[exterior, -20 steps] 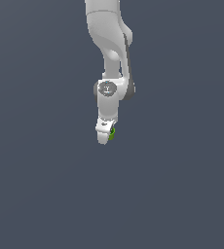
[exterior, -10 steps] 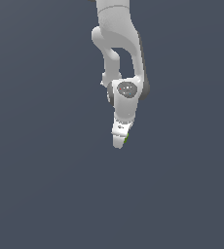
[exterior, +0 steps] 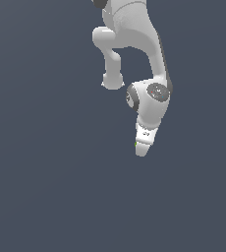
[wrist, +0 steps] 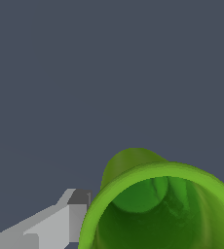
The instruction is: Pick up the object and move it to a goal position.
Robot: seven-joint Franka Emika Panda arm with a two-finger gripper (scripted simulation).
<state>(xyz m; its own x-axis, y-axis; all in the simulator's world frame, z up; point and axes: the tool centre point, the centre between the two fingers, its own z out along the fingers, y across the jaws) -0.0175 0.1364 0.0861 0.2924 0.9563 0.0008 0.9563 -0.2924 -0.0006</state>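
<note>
Gripper (exterior: 141,150) clamped on green object (wrist: 158,209), aloft; no readable markings.

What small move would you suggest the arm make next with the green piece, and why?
Probably keep the gripper closed and carry on toward the goal: the green piece fills the lower right of the wrist view beside a finger, apparently held; no goal marker is visible.

Both renders are evenly and moderately lit, sharp throughout, with no blur, glare or edge distortion. The glossy white robot arm (exterior: 149,54) shows soft shading, darker on its underside. The bright green hollow cup-shaped object (wrist: 158,209) darkens toward its interior.
</note>
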